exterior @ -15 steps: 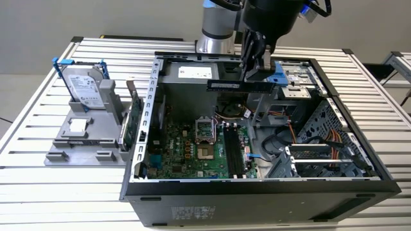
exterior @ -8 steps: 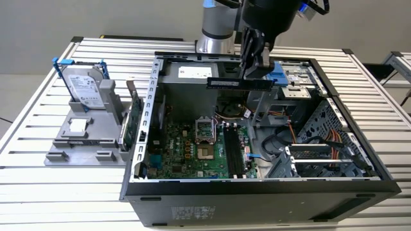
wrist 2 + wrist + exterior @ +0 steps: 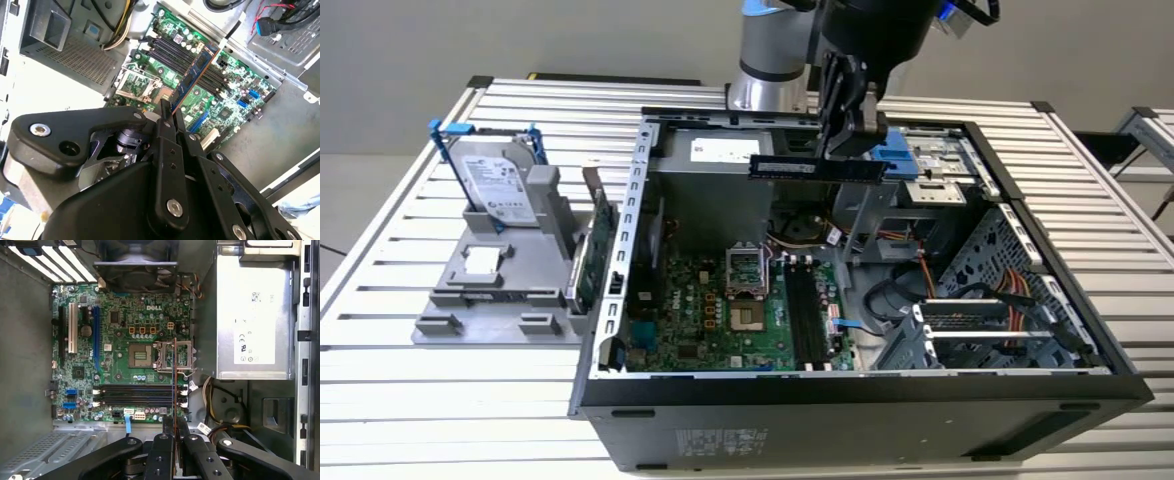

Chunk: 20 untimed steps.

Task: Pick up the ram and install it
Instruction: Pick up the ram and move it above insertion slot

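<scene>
Exterior high; both wrist views above motherboard (image 3: 120,315) (image 3: 225,100)

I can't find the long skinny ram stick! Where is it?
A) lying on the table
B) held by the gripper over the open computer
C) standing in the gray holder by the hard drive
B: the gripper is shut on the ram, holding it in the air above the open computer case.
</scene>
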{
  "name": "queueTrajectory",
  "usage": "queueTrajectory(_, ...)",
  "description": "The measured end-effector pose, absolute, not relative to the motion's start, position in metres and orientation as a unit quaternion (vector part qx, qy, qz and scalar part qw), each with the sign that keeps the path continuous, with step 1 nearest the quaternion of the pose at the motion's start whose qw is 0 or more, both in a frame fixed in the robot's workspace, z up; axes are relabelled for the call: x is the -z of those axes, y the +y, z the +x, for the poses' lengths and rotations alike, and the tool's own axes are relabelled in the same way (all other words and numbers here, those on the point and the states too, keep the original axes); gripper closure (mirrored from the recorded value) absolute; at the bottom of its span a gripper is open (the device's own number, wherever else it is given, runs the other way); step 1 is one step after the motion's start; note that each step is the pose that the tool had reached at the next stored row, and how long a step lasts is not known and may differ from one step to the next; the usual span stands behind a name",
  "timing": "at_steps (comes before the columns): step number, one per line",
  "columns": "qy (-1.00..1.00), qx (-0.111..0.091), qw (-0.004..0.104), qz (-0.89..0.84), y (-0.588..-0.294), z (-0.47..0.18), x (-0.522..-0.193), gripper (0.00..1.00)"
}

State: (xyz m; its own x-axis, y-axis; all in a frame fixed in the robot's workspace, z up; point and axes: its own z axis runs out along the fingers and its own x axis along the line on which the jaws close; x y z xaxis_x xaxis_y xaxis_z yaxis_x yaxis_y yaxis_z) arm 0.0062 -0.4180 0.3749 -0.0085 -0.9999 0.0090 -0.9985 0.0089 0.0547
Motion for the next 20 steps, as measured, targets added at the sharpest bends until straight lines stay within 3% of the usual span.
queueTrajectory(20,-0.716,0.016,0.022,0.698,-0.4172,0.0061,-0.3748,1.00)
